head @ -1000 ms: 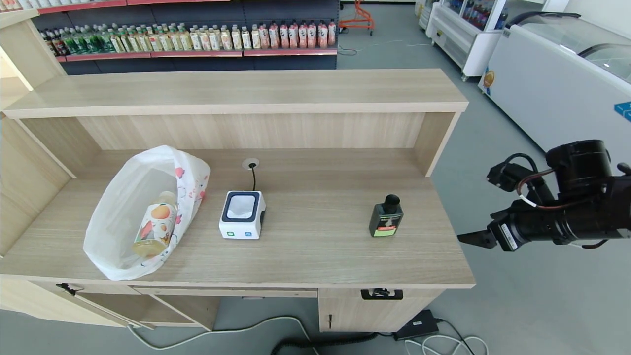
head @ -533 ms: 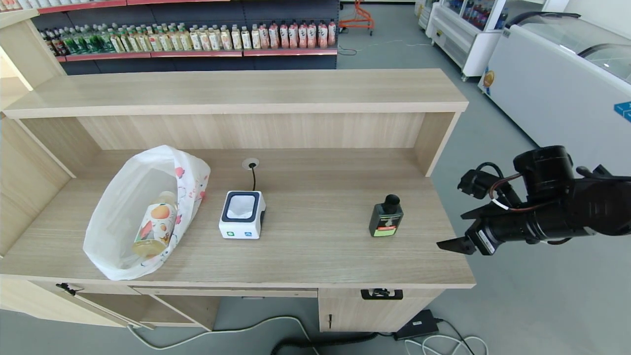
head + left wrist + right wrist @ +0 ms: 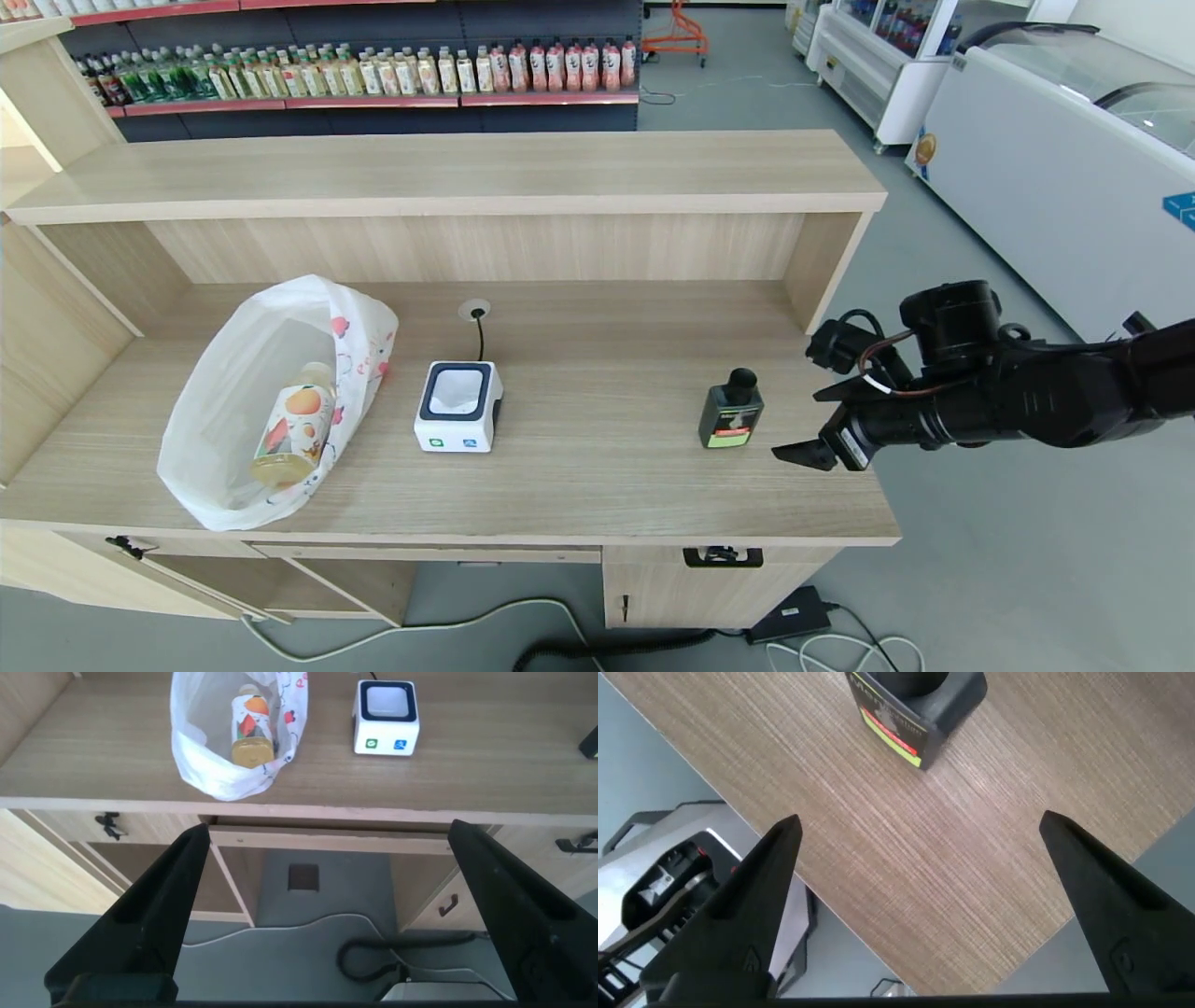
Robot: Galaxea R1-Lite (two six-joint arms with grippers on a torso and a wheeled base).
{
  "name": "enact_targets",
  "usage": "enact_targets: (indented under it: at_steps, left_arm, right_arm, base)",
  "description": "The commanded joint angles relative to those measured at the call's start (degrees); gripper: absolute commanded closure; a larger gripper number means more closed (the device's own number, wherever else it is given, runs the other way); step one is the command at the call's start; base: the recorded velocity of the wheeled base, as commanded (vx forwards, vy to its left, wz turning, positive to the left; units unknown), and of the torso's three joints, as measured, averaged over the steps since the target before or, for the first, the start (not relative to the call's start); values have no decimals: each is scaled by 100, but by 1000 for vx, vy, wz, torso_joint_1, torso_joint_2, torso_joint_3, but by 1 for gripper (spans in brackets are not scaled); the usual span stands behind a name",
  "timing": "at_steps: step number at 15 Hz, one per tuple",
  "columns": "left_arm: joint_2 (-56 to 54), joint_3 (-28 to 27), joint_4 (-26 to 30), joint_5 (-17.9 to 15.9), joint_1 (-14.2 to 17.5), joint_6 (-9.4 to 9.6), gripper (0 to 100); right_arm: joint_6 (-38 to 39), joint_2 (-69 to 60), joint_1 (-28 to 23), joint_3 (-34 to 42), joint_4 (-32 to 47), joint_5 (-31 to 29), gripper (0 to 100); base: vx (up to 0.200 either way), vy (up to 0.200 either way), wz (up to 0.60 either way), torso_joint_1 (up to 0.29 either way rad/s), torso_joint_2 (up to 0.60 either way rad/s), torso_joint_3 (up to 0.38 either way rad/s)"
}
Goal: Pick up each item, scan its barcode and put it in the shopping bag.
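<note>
We see the right gripper point(image 3: 810, 427) slanting downward over the right end of the wooden counter point(image 3: 597, 476), its fingers spread wide and gripping nothing. Just ahead of its tips, not touching them, stands the dark bottle point(image 3: 731, 411). It is upright, long axis vertical, black cap on top. Its green-and-red label faces the counter's front edge; the print is too small for us to read. Well beyond the bottle sits the white scanner point(image 3: 458, 407), window facing up. Farthest from the gripper is the shopping bag point(image 3: 215, 401), open, with a fruit-printed drink bottle point(image 3: 297, 425) inside. The left gripper point(image 3: 327, 845) hangs in front of the counter, fingers apart and empty.
</note>
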Motion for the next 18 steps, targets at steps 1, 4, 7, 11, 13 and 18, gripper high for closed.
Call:
enact_targets:
  at_steps: [1,4,7,11,13,18]
  left_arm:
    - [-2,1,-1,2,0,1,0]
    - [-2,1,-1,2,0,1,0]
    - [-2,1,-1,2,0,1,0]
    - [-2,1,-1,2,0,1,0]
    - [-2,1,-1,2,0,1,0]
    - [-2,1,-1,2,0,1,0]
  right_arm:
    - [-16,218,93,-56,-65,-8,0]
    - [-25,429,207,-162,-179,-8,0]
    - [-16,613,251,-215,-513,-17,0]
    - [-16,894,348,-540,-530,-17,0]
    - [-25,982,383,-628,-566,-8,0]
    - [10,1281,524,-944,-645,-17,0]
  base:
    - [0,0,0,0,0,0]
    - [0,0,0,0,0,0]
    - [0,0,0,0,0,0]
    - [0,0,0,0,0,0]
    - [0,0,0,0,0,0]
    - [0,0,0,0,0,0]
